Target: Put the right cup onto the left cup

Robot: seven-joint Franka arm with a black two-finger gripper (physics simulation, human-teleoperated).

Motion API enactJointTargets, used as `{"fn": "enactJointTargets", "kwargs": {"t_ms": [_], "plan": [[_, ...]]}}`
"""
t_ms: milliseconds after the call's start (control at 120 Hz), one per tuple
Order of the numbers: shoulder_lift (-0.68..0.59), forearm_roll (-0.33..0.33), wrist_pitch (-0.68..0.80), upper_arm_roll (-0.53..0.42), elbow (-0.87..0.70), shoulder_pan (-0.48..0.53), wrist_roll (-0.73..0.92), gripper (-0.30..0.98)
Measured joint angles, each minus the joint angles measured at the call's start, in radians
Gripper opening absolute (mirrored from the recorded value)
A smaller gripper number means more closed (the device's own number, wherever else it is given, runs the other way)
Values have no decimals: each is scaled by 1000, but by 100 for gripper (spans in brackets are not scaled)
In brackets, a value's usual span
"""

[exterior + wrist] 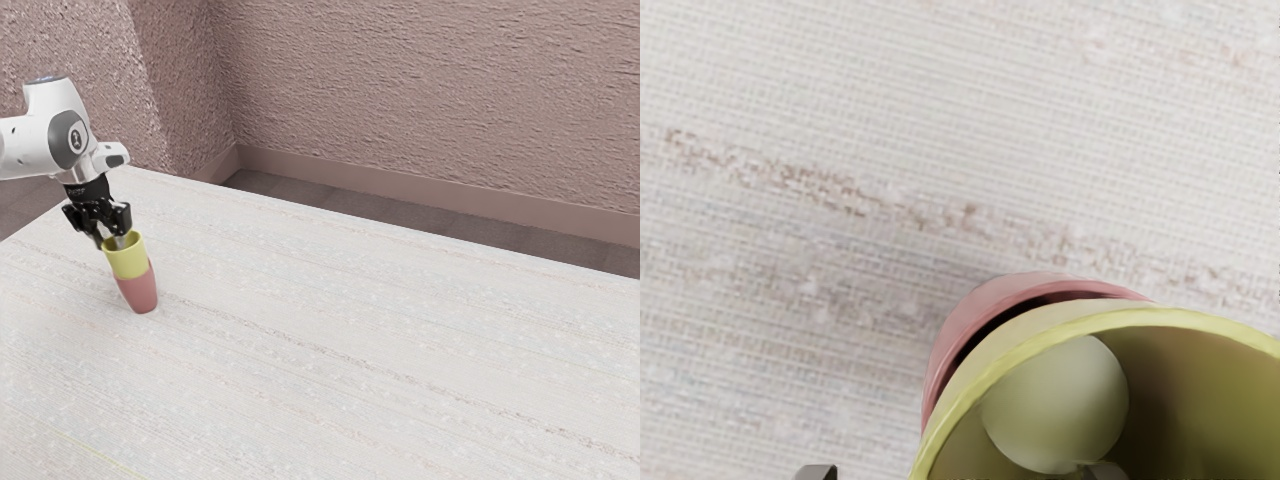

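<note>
Just above the cups at the exterior view's left is my gripper [109, 238], open, its two fingers apart. One finger reaches into the mouth of the yellow cup [128, 256] and the other is outside its rim. The yellow cup's lower part sits inside the red cup [139, 291], which stands on the table. In the wrist view, the fingertips of my gripper [961, 472] show on either side of the yellow cup's [980, 372] wall. A dark gap separates that wall from the rim of the red cup [958, 334] on one side; the red cup's inside is mostly hidden.
The pale, streaked table [370, 350] extends from the cups toward the exterior view's right. Beyond its far edge are a dark floor and a rough pinkish wall [430, 100].
</note>
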Motion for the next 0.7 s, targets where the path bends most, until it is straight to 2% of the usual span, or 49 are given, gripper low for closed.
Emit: {"fn": "enactJointTargets", "kwargs": {"t_ms": [117,258,583,700], "plan": [[-11,-4,0,0,0,1,5,49],[-63,0,-8,0,-6,10,13,58],[-176,6,-73,-36,-35,-5,27,66],[-198,9,-101,-55,-39,-56,31,67]]}}
